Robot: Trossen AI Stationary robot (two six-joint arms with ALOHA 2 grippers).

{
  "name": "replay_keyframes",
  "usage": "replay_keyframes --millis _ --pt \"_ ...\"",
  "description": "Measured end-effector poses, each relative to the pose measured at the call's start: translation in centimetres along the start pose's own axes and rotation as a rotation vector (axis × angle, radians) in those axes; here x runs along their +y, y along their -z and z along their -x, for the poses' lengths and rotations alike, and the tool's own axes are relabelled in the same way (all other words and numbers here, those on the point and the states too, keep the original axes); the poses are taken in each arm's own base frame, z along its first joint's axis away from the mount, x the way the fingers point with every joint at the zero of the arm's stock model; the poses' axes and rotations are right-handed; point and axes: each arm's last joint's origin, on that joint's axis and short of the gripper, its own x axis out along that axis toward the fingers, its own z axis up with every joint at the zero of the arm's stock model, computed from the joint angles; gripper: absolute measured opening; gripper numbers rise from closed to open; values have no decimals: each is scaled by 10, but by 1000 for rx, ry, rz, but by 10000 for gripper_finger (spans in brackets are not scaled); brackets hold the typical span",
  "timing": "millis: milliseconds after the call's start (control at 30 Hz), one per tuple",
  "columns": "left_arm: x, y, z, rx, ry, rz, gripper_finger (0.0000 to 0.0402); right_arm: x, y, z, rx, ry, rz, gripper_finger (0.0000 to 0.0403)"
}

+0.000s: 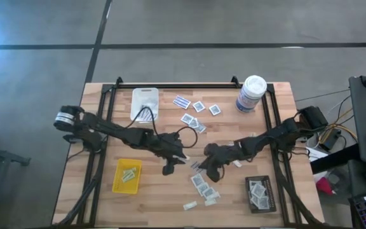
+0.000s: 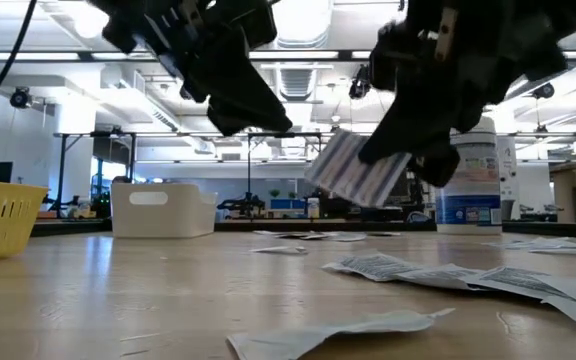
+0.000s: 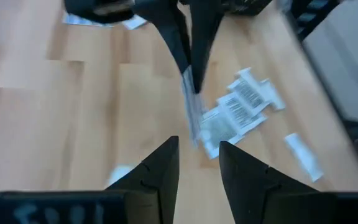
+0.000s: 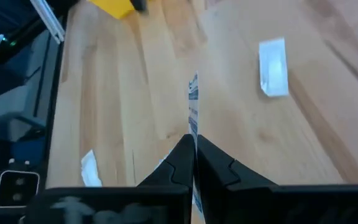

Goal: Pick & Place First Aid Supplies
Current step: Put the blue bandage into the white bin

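My right gripper [image 4: 194, 140] is shut on a blue-and-white striped strip [image 2: 356, 170], held above the middle of the table. My left gripper [image 3: 199, 165] stands open just to the left of it [image 1: 170, 166], also above the table, with nothing between its fingers. Its wrist view looks at the strip [image 3: 194, 115] edge-on. More first aid supplies lie flat on the wood: white square packets [image 1: 203, 184] below the grippers and others [image 1: 196, 117] toward the far side. My right gripper pinches the striped strip between its two fingers, by the end nearest the gripper [image 4: 193, 127]. The fingers slant down toward the table and lie along the strip. The strip sticks out past the fingertips, tilted and lifted clear of the table [image 2: 340, 165].
A white tray [image 1: 145, 102] stands at the far left, a yellow tray [image 1: 127, 176] at the near left, a black tray [image 1: 260, 194] with packets at the near right. A tall white canister [image 1: 251, 93] stands at the far right. Pale narrow strips [image 1: 189, 205] lie near the front edge.
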Motion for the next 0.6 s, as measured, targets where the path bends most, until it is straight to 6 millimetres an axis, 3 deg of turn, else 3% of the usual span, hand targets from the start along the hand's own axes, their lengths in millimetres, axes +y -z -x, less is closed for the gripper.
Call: replay_keyframes --millis 267,600 --pt "0 12 -5 -186 137 33 122 19 7 2 -97 68 75 8" --pt "2 19 -5 -196 119 60 122 31 2 -19 -136 75 146 8"
